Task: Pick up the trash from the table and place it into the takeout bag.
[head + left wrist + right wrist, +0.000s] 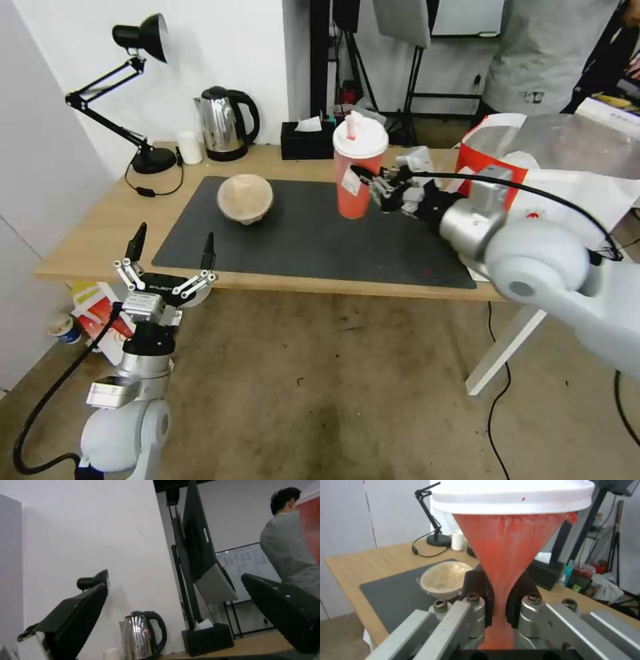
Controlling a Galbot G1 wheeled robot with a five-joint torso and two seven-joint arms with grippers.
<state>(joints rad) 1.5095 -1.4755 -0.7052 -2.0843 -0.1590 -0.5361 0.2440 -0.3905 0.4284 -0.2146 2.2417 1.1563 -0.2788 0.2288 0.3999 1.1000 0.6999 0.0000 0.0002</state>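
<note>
The right gripper (371, 181) held the red cup (357, 175) above the grey mat (313, 240), its black fingers (480, 590) pressed so hard on the soft wall that the cup was squeezed narrow in the middle, like a funnel, in the right wrist view. The cup (506, 555) had a wide white lid (360, 139) with a piece of pale straw or paper standing on top, and a small white label on its side; what was inside could not be seen. Left of it, the beige bowl (245, 198) stood on the mat, round and rough like pressed paper pulp, and it looked empty inside (445, 578). The bag (533, 167) stood at the right end of the table (100, 233), boxy and white with a red panel, open at the top so that its silvery lining showed. At the back of the light-wood table stood a shiny steel kettle (227, 123), a small white cup (190, 147), a black tissue box (307, 139) with a white tissue coming out, and a black desk lamp (133, 93). The left gripper (172, 252) hung in front of the table's near edge, higher than the tabletop, with its jaws wide apart and nothing between them.
</note>
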